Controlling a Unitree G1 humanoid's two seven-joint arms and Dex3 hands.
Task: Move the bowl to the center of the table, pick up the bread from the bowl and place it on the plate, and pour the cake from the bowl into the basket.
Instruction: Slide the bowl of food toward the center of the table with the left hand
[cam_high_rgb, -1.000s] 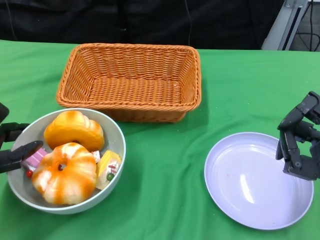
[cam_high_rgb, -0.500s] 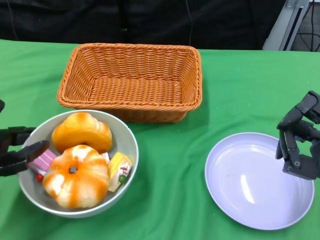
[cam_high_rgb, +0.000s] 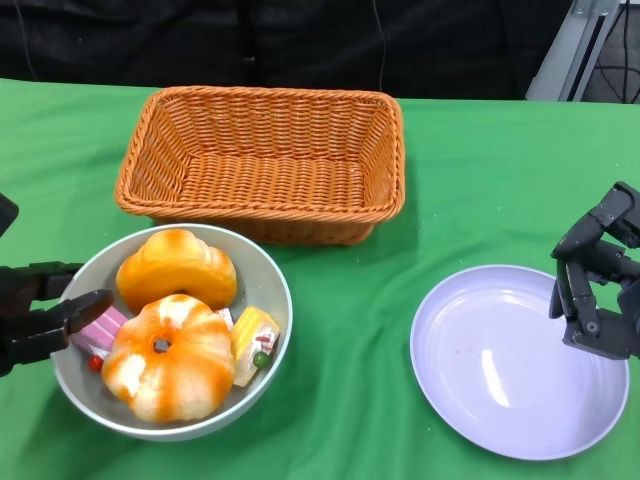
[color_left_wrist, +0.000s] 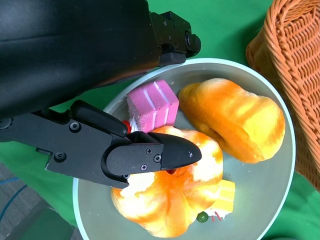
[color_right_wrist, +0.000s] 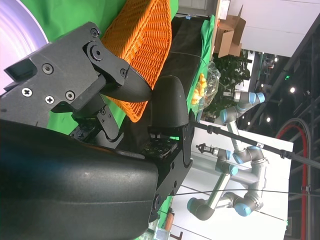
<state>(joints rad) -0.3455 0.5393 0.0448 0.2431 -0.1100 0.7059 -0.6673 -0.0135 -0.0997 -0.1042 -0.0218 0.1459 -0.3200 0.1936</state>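
The grey bowl (cam_high_rgb: 275, 290) sits at the table's front left, holding a long golden bread (cam_high_rgb: 176, 268), a round orange bread (cam_high_rgb: 168, 355), a pink cake (cam_high_rgb: 100, 328) and a yellow cake (cam_high_rgb: 255, 340). My left hand (cam_high_rgb: 40, 315) pushes the bowl's left rim. In the left wrist view one of its fingers (color_left_wrist: 145, 155) reaches inside over the round bread (color_left_wrist: 175, 210), beside the pink cake (color_left_wrist: 152, 105). The lilac plate (cam_high_rgb: 500, 390) lies empty at the front right. Above its right edge my right hand (cam_high_rgb: 600, 290) hovers, fingers loosely bent, holding nothing.
The empty wicker basket (cam_high_rgb: 265, 165) stands behind the bowl, close to its far rim. Green cloth (cam_high_rgb: 340, 330) separates the bowl from the plate. The right wrist view shows the basket (color_right_wrist: 142, 45) beyond my right hand (color_right_wrist: 115, 90).
My left hand has slid the bowl rightward, toward the table's middle, with everything still inside it. The right hand has stayed where it was.
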